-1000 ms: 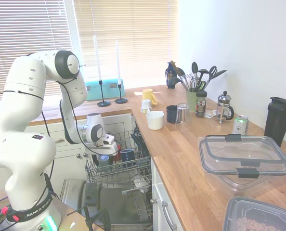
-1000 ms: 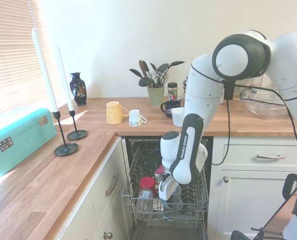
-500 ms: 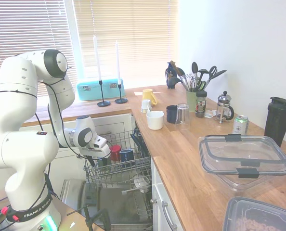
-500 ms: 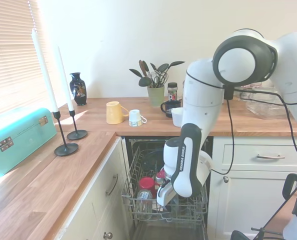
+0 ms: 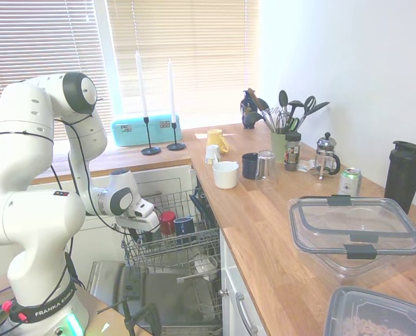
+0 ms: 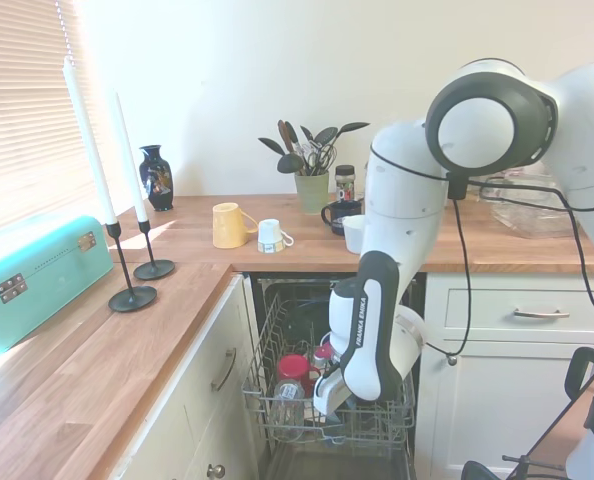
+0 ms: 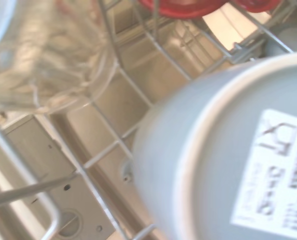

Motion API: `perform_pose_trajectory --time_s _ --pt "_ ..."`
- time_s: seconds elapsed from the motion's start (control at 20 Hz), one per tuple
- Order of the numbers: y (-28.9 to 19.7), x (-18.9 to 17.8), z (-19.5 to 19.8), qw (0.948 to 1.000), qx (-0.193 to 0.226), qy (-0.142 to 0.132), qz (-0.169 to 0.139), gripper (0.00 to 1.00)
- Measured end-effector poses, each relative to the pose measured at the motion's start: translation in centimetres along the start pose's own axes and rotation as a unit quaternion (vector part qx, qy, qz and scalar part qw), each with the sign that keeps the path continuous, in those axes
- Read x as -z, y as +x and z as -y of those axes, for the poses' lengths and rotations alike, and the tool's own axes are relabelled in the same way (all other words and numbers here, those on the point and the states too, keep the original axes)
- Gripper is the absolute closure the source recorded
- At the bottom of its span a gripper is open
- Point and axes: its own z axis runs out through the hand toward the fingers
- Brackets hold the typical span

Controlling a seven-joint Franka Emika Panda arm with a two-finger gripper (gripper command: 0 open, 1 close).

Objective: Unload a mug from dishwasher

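The white arm's two-finger pincer point(image 6: 326, 398) is sunk among the crockery in the grey wire rack of the built-in dishwasher point(image 5: 171, 246), and I can't tell from either side how far its fingers stand apart or whether they hold anything. Close beneath the wrist sits the small slate-grey ceramic mug point(image 7: 223, 150), upside down with a paper label on its base, beside a clear glass point(image 7: 43, 55). It looks stiff, fairly heavy and slippery — breakable too — so the wall near the rim seems the surest place to pinch.
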Motion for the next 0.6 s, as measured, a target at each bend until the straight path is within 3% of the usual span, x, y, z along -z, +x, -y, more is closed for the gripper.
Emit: perform_pose_trajectory --time_s 0.6 --pt "1.3 -0.3 -1.0 0.9988 -0.022 0.01 0.042 1.0"
